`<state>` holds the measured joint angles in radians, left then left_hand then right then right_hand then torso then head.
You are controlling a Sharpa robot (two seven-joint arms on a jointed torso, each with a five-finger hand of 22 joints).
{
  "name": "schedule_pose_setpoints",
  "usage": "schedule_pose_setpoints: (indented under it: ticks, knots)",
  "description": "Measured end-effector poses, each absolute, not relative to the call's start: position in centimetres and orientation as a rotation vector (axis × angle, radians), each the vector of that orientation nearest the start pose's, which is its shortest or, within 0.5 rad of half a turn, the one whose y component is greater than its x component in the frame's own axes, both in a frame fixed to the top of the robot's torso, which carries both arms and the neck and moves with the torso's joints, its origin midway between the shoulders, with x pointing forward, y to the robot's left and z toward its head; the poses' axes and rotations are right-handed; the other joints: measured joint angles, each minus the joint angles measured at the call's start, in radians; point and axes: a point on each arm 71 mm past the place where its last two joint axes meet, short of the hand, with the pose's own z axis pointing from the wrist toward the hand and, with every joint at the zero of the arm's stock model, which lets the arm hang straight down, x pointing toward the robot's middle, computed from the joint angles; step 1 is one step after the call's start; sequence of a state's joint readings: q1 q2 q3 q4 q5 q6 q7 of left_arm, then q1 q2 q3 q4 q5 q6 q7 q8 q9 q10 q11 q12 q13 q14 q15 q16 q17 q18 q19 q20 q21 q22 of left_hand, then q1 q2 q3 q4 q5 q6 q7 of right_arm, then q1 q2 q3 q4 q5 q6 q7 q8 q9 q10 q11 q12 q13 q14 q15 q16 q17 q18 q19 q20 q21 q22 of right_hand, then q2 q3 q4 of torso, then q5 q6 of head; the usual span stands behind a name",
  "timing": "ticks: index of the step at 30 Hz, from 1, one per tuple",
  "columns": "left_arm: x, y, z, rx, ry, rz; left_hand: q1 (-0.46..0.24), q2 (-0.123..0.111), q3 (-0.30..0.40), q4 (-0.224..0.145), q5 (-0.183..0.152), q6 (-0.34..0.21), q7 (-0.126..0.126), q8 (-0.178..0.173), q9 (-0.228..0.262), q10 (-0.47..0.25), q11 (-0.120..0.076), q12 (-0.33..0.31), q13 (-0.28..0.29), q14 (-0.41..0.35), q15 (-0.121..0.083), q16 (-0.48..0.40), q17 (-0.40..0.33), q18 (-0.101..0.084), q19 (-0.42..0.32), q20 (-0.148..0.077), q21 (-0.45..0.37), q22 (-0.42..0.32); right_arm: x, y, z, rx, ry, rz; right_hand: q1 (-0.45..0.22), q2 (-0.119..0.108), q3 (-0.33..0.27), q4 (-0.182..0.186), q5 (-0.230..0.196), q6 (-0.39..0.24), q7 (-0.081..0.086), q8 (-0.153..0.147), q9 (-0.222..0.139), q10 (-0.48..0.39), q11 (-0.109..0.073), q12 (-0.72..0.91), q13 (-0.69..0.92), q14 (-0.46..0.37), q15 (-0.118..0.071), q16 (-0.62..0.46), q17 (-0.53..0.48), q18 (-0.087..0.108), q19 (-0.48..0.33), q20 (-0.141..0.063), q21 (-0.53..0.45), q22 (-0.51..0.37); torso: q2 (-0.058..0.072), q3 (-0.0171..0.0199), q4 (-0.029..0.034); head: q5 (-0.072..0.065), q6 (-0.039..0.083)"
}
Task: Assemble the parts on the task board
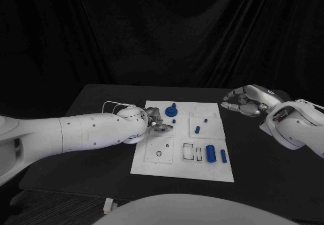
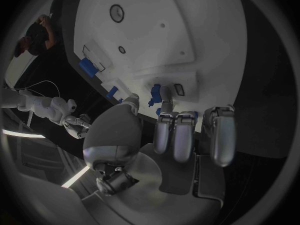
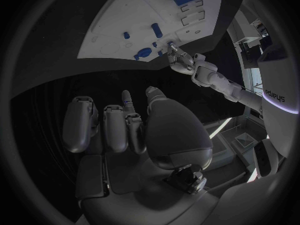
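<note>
Reaching in from the near-left side, the left hand [image 1: 152, 123] is sitting over the left part of the white task board [image 1: 177, 169] in the head view, its fingertips held above the board near a small blue part [image 1: 174, 121]; whether it is pinching anything cannot be told from here. The right hand [image 1: 244, 101] is hovering off the board's far right corner over the black table [image 1: 270, 173], fingers loosely curled and apart, holding nothing. On the board, a round blue part [image 1: 171, 111] is sitting near the far edge, and a thick blue cylinder [image 1: 210, 153] is lying beside a thinner blue rod [image 1: 223, 156] towards the near right side (both pointing roughly front to back).

From the left wrist view, the left hand [image 2: 164, 135] is showing its fingers [image 2: 185, 135] side by side and slightly bent, with one fingertip held above the task board [image 2: 144, 30] near a small blue part [image 2: 154, 92]. Nothing is visibly clasped.

From the right wrist view, the right hand [image 3: 125, 127] is hanging over the dark table [image 3: 56, 70] with fingers parted and empty. Beyond it the task board [image 3: 115, 20] is showing its blue parts, and the left hand [image 3: 178, 59] is hovering over it. Lettering on the robot's white body at the rim is too small to read surely.
</note>
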<state>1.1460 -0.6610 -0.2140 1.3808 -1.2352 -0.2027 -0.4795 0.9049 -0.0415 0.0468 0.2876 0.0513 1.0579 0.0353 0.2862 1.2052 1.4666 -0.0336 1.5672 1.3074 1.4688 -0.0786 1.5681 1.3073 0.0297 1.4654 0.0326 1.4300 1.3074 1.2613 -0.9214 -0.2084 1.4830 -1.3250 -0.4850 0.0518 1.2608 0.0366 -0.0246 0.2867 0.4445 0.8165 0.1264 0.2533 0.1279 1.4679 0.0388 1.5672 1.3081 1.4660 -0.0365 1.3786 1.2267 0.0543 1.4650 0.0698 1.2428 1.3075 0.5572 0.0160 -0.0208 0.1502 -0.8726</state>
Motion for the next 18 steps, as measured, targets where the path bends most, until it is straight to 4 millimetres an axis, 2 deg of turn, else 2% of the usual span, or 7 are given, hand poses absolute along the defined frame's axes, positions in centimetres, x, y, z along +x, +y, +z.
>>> schedule_pose_setpoints:
  ticks: [4,8,10,14,18]
  knots:
    - [46.90,17.50,-29.87,-0.123,2.148,-0.335,-0.002,0.009,-0.032,0.002,0.000,-0.004,-0.008,0.050,0.064,0.000,0.000,0.000,0.000,0.000,0.000,0.000,0.000,0.000,0.000,0.000,0.000,0.000,47.81,-25.20,-20.40,-0.095,1.603,0.662,0.000,0.000,0.000,0.000,0.000,0.000,0.000,0.000,0.000,0.000,0.000,0.000,0.000,0.000,0.000,0.000,0.000,0.000,0.000,0.000,0.000,0.000,0.000,-0.0001,0.0000,0.001,0.000]
    - [46.94,17.46,-29.88,-0.121,2.147,-0.338,0.024,0.042,-0.034,-0.001,0.004,0.002,-0.016,0.073,0.092,0.000,-0.005,0.000,0.000,-0.004,-0.004,0.000,0.000,0.000,0.000,0.000,0.000,0.000,47.81,-25.21,-20.41,-0.095,1.603,0.661,0.000,0.000,0.000,0.000,0.000,0.000,0.000,0.000,-0.001,0.000,0.000,0.000,0.000,0.000,0.000,0.000,0.000,0.000,0.000,0.000,0.000,0.000,0.000,-0.0002,-0.0003,0.001,0.000]
    - [46.95,17.41,-29.88,-0.119,2.147,-0.342,0.036,0.053,-0.034,-0.001,0.014,0.003,-0.018,0.074,0.096,0.001,-0.006,0.000,0.000,-0.004,-0.004,0.000,0.000,0.000,0.000,0.000,0.000,0.000,47.81,-25.21,-20.41,-0.095,1.603,0.661,0.000,0.000,0.000,0.000,0.000,0.000,0.000,0.000,-0.001,0.000,0.000,0.000,0.000,0.000,0.000,0.000,0.000,0.000,0.000,0.000,0.000,0.000,0.000,-0.0002,-0.0003,0.001,0.000]
    - [46.96,17.27,-29.87,-0.114,2.145,-0.350,0.068,0.056,-0.034,-0.007,0.052,0.007,-0.021,0.074,0.097,-0.002,-0.009,0.000,0.000,-0.004,-0.004,0.000,0.000,0.000,0.000,0.000,0.000,0.000,47.82,-25.19,-20.41,-0.095,1.603,0.662,0.000,0.000,0.000,0.000,0.001,0.000,0.000,0.000,-0.001,0.000,0.000,0.000,0.000,0.000,0.000,0.000,0.000,0.000,0.000,0.000,0.000,0.000,0.000,-0.0002,-0.0002,-0.001,0.000]
    - [46.98,17.22,-29.87,-0.111,2.145,-0.354,0.074,0.063,-0.036,-0.008,0.066,0.011,-0.025,0.074,0.097,-0.002,-0.010,0.000,0.000,0.000,-0.007,0.000,0.000,0.000,0.004,-0.004,0.000,0.000,47.82,-25.17,-20.42,-0.095,1.604,0.662,0.000,0.000,0.000,0.000,0.004,0.000,0.000,0.000,-0.001,0.000,0.000,0.000,0.000,0.000,0.000,0.000,0.000,0.000,0.000,0.000,0.000,0.000,0.000,-0.0002,-0.0002,-0.001,0.000]
